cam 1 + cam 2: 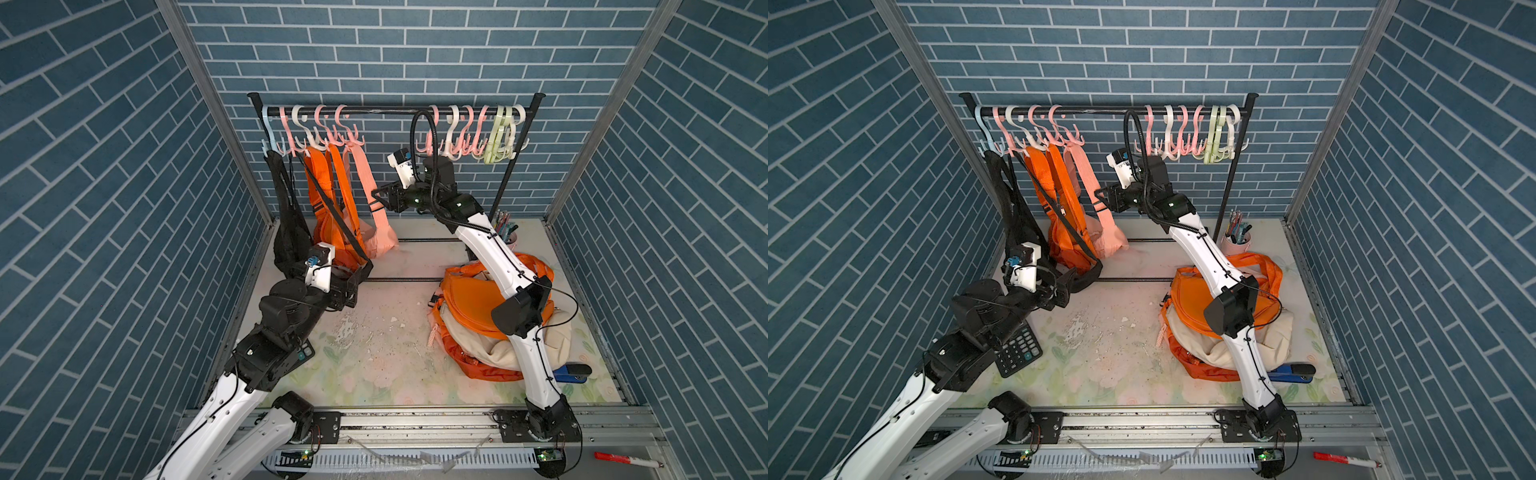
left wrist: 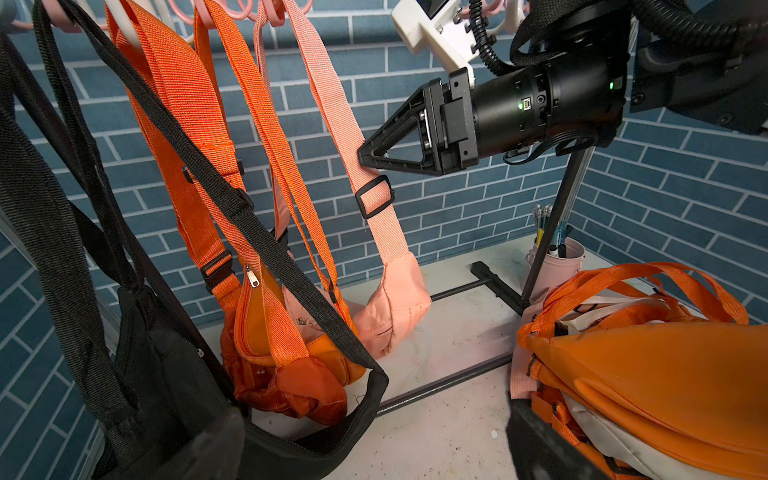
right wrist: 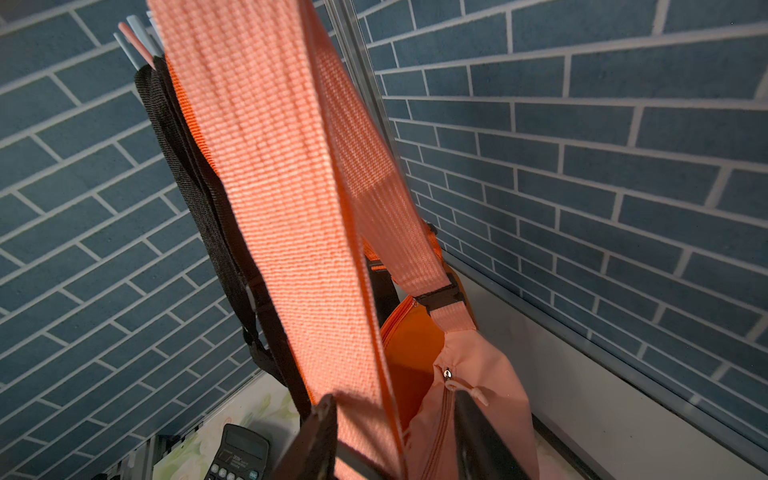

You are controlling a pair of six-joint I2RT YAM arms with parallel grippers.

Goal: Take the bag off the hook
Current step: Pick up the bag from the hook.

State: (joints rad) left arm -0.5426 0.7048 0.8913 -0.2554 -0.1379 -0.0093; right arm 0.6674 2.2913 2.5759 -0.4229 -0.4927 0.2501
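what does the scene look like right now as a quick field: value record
target: salmon-pink fabric bag, hanging by its pink woven strap
hook: pink plastic hook on the black rail, strap on it
right gripper: jaws either side of the strap, above its black slider buckle, a gap showing
left gripper: open, held high in front of the black fabric bag
table: pile of orange and cream bags under the right arm
status: bag not yet off the hook

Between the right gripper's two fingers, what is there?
The pink bag's strap runs through the gap of the right gripper, with space left on one side; the right wrist view shows it.
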